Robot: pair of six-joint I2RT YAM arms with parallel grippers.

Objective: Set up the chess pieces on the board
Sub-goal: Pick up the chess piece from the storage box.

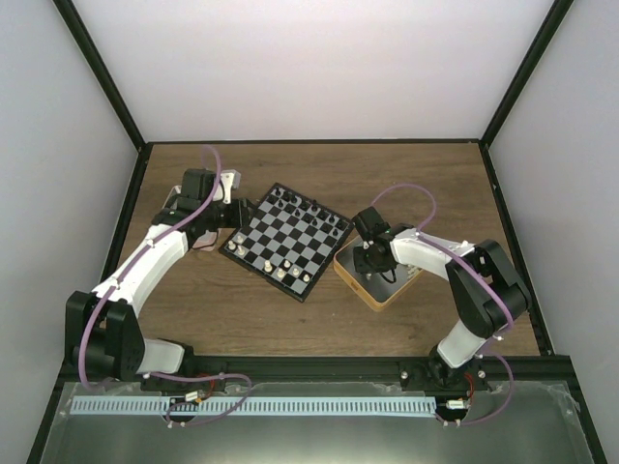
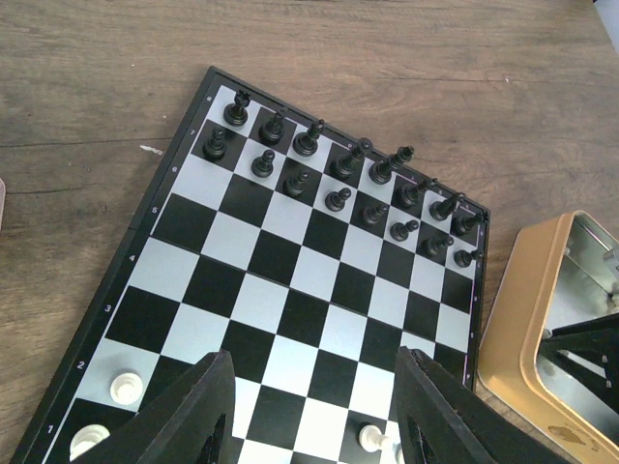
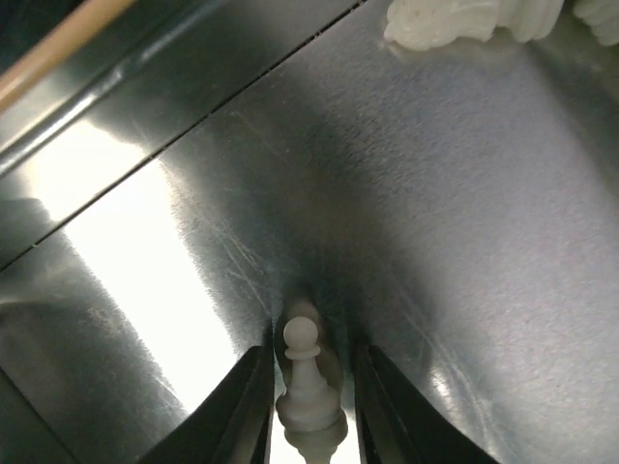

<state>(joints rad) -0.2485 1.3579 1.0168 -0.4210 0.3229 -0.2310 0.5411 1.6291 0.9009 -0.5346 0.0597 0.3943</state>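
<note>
Chess pieces (image 2: 123, 387) are few on the board (image 2: 290, 261): a handful stand on its near rows, while black men (image 2: 305, 140) fill the far two. The left hand (image 2: 314, 387) hovers over the near-left corner, jaws apart and empty, and should stay clear of the standing pieces. Just right of the board, inside the tin (image 2: 508, 319), the right hand (image 3: 311, 387) has a finger close on each side of a pawn (image 3: 300, 338). I cannot tell if they pinch it. The fingers should close squarely on the stem and lift straight above the rim. The pawn then goes upright on an empty second-row square.
</note>
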